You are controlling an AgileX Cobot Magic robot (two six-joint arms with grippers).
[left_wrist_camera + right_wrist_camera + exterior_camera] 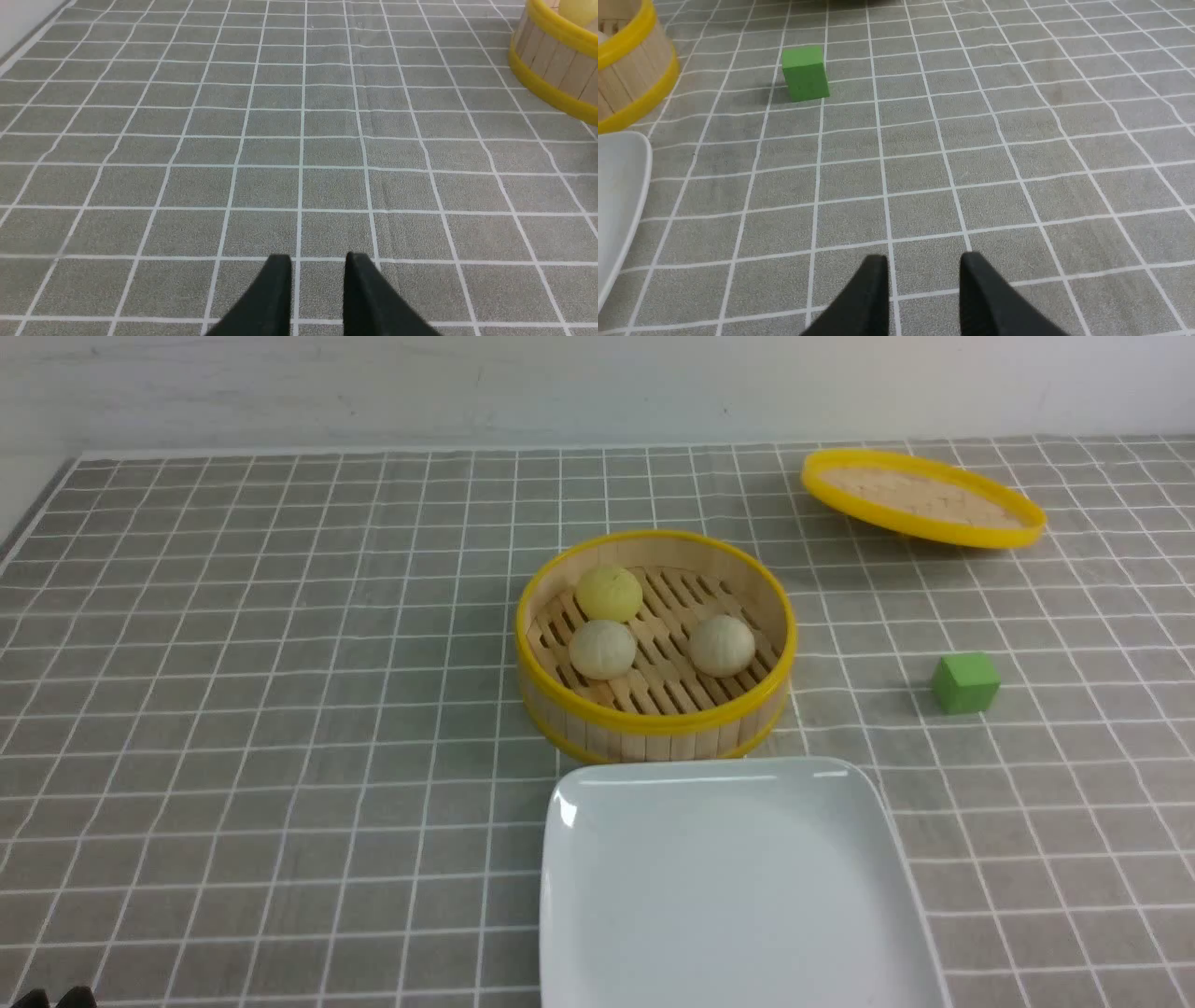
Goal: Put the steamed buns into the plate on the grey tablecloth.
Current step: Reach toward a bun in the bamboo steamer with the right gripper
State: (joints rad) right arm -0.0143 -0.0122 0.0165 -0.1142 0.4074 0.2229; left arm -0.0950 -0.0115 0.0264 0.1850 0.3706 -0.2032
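Three steamed buns sit in the round bamboo steamer [653, 717] at mid table: a yellow bun [609, 594] at the back left, a pale beige bun [603, 650] in front of it, and another pale beige bun [721, 645] on the right. The white square plate [738, 887] lies empty on the grey tablecloth [280, 709], just in front of the steamer. My left gripper [318, 261] hangs over bare cloth left of the steamer, jaws slightly apart and empty. My right gripper [923, 261] is over bare cloth right of the plate, jaws apart and empty.
The yellow-rimmed woven lid [922, 497] lies tilted at the back right. A green cube [965, 682] stands right of the steamer, and it also shows in the right wrist view [805, 73]. The steamer wall [556, 70] shows in the left wrist view.
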